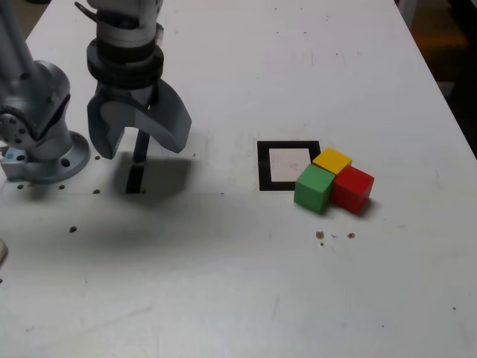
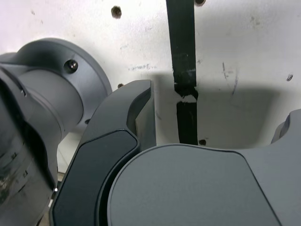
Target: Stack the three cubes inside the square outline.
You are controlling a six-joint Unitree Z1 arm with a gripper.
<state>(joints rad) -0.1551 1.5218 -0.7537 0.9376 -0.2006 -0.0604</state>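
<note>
In the exterior view the arm (image 1: 123, 30) is cut off by the top edge, so only its base, lower arm, wrist collar and gripper (image 1: 138, 138) show, and the gripper's dark jaws hide the upper part of the black tape strip (image 1: 136, 177) behind them. The green cube (image 1: 313, 188) and yellow cube (image 1: 332, 159) cover the corner of the square outline (image 1: 262, 165) nearest them. In the wrist view the gripper's far finger (image 2: 287, 129) is cut off at the picture's edge.
</note>
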